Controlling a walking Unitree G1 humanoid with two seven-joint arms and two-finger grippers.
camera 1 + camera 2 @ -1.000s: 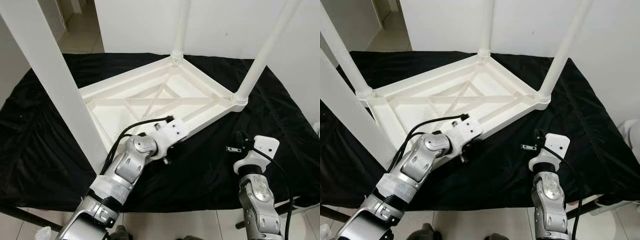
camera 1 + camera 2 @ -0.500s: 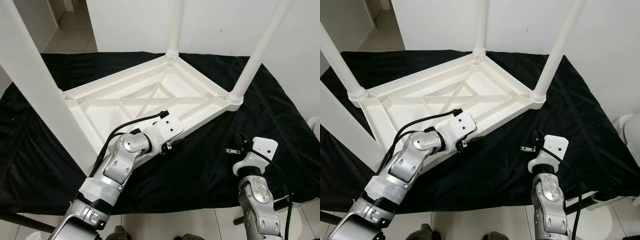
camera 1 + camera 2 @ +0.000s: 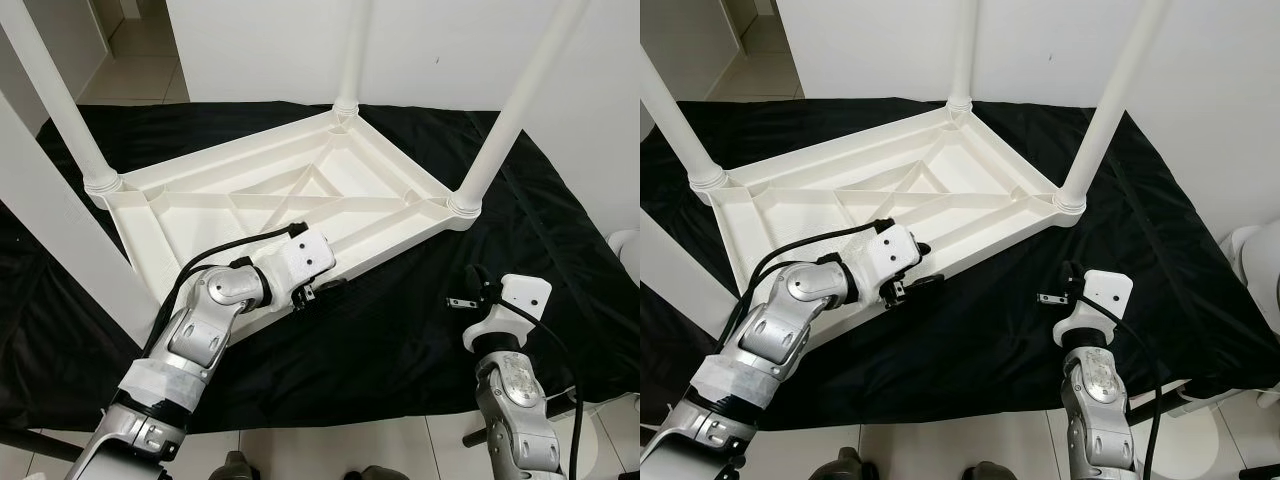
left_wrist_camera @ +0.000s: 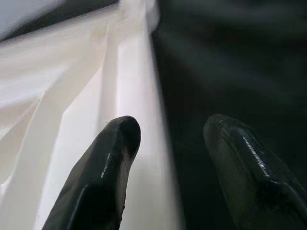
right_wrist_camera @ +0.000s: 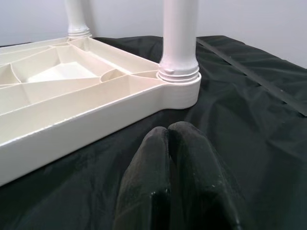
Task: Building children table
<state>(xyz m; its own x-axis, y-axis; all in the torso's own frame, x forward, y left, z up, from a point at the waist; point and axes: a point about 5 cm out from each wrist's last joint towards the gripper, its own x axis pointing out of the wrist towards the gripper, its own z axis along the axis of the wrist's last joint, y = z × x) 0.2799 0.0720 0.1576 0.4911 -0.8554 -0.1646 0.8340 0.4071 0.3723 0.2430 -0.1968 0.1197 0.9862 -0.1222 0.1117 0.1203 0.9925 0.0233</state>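
Black cloth (image 3: 420, 340): left gripper (image 4: 165, 143) spread astride upturned table's (image 3: 200, 215) rim, right gripper (image 5: 175, 139) clenched, empty.

I cannot read any text, label, brand, number or sign here. The white table top (image 3: 300, 195), its legs (image 3: 500, 140) and the black cloth (image 3: 420, 330) under it are all plain, with no writing on them.

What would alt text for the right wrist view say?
Two black fingers of the right end effector, pressed together, point over a black cloth toward an upturned white plastic table. A white leg stands upright in its nearest corner.
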